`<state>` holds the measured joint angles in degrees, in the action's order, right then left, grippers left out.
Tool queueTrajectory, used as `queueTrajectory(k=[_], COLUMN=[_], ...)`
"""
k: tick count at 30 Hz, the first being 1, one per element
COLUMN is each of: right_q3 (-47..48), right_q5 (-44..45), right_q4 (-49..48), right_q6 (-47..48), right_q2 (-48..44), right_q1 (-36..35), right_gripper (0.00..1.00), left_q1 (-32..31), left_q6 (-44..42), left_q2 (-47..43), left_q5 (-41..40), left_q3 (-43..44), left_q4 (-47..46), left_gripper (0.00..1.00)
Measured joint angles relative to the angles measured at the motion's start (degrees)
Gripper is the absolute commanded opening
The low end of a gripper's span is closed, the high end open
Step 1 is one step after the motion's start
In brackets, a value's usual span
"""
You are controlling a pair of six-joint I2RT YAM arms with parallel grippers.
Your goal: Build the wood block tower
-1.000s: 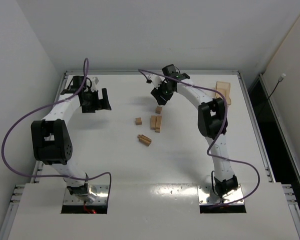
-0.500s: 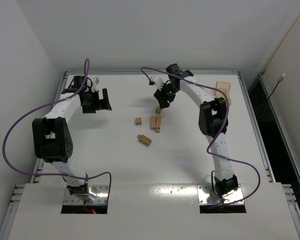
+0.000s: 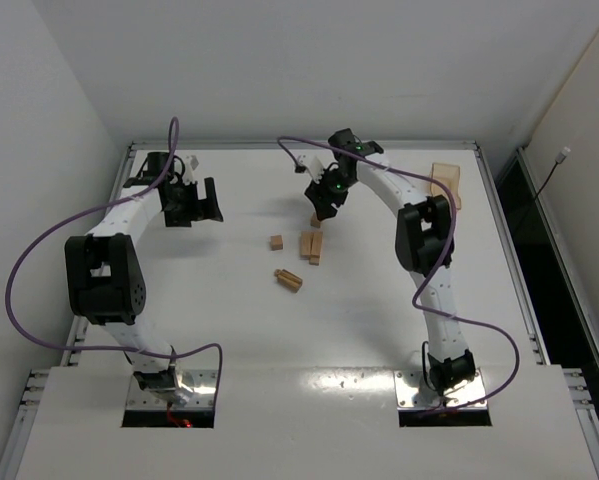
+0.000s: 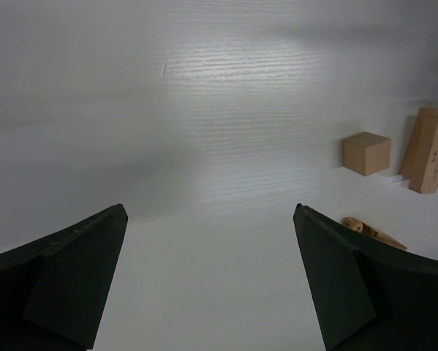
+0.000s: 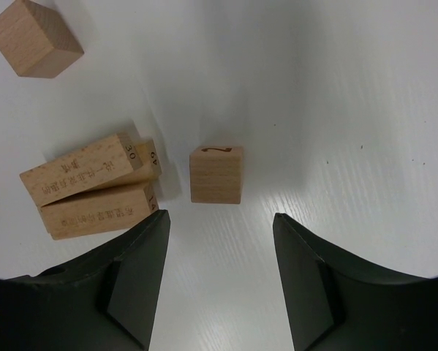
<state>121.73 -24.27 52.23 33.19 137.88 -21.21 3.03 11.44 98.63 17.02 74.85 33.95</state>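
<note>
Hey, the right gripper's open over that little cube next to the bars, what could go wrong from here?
The cube sits close to the bars, so the right gripper coming down could nudge them with its nearer finger. The cube looks centred between the open jaws, but closing might still push or twist it rather than grip it squarely.

This is a robotics lab test cell. A white table [image 3: 229, 330] with a metal rail [image 3: 501, 215] round its edge is boxed in by plain white walls [image 3: 279, 70] on the left, far and right sides. The left arm [image 3: 104, 278] and right arm [image 3: 424, 240] are bolted to plates at the near edge, with purple cables [image 3: 8, 295] looping loose. Plain wooden blocks [image 3: 311, 245] lie mid-table.
</note>
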Motion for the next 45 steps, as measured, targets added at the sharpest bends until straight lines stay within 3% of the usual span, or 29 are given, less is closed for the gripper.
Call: queueTrajectory(k=[16,19,23,26,38,45], right_q3=[1.0,1.6,2.3,2.7,2.8,2.9], right_q5=[1.9,3.0,4.3,5.9,4.3,-1.9], right_q4=[-0.6,-0.9,-1.2,-1.2,-0.5,4.0], right_q6=[-2.0,-2.5,-3.3,-3.6,-2.6,1.6], right_q2=[4.3,4.6,4.7,4.7,4.0,-4.5], right_q1=[-2.3,-2.3,-2.3,-2.3,-2.1,-2.0], right_gripper=[0.53,0.44,0.12,0.00,0.00,0.00], left_q1=[0.0,0.0,0.0,0.0,0.0,0.0], left_q6=[0.0,0.0,0.0,0.0,0.0,-0.1], left_q2=[0.0,0.0,0.0,0.0,0.0,0.0], left_q5=[0.0,0.0,0.0,0.0,0.5,2.4], left_q3=[0.0,0.0,0.0,0.0,0.5,0.5], left_q4=[0.0,0.0,0.0,0.0,0.0,0.2], left_gripper=[0.99,0.99,0.99,0.99,0.99,0.99])
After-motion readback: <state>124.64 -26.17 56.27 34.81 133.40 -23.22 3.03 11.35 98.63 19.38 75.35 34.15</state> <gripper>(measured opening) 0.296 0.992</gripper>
